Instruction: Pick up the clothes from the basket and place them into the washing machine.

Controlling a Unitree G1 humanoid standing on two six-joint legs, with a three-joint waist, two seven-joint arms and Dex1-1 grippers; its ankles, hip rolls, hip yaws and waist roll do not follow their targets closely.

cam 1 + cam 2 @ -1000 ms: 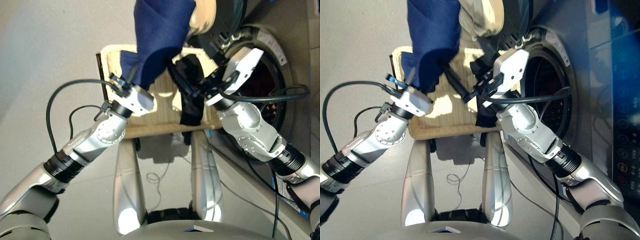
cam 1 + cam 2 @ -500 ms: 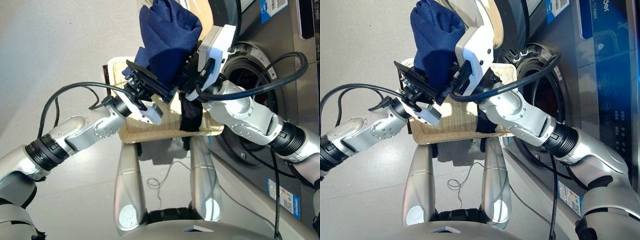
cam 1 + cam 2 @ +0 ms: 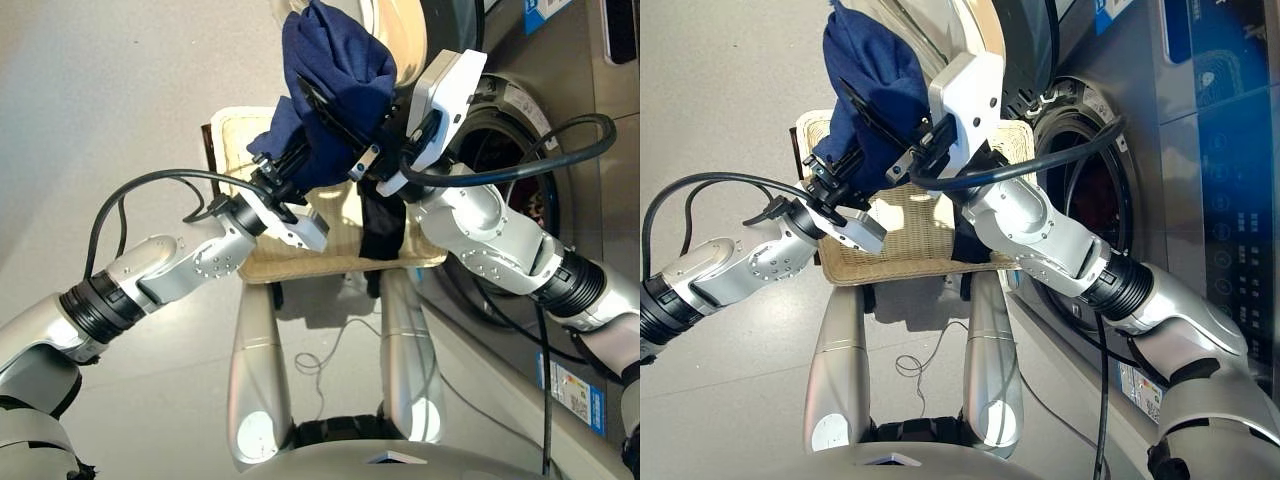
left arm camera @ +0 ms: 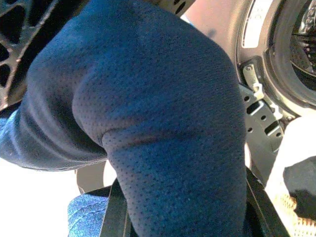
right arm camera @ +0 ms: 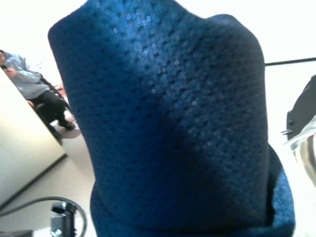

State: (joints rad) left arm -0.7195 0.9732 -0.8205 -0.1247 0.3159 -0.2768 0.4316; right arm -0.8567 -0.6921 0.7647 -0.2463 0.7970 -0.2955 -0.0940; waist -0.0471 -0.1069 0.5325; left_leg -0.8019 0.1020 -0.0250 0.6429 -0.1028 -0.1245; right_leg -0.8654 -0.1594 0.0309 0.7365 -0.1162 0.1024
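Navy blue garment (image 3: 335, 75) is lifted high above the cream woven basket (image 3: 250, 160), bunched between the two arms. In the head views the left claw (image 3: 290, 165) is clamped on its lower part, and the right claw (image 3: 345, 130) is clamped on the cloth from the other side. The black garment (image 3: 380, 225) lies inside the basket, right of centre. The washing machine (image 3: 1140, 130) stands to the right with its drum open. In the left wrist view the navy cloth (image 4: 148, 123) fills most of the picture, with the drum rim (image 4: 276, 59) behind. In the right wrist view the same cloth (image 5: 173, 123) fills the picture, and a seated person (image 5: 34, 89) is far behind.
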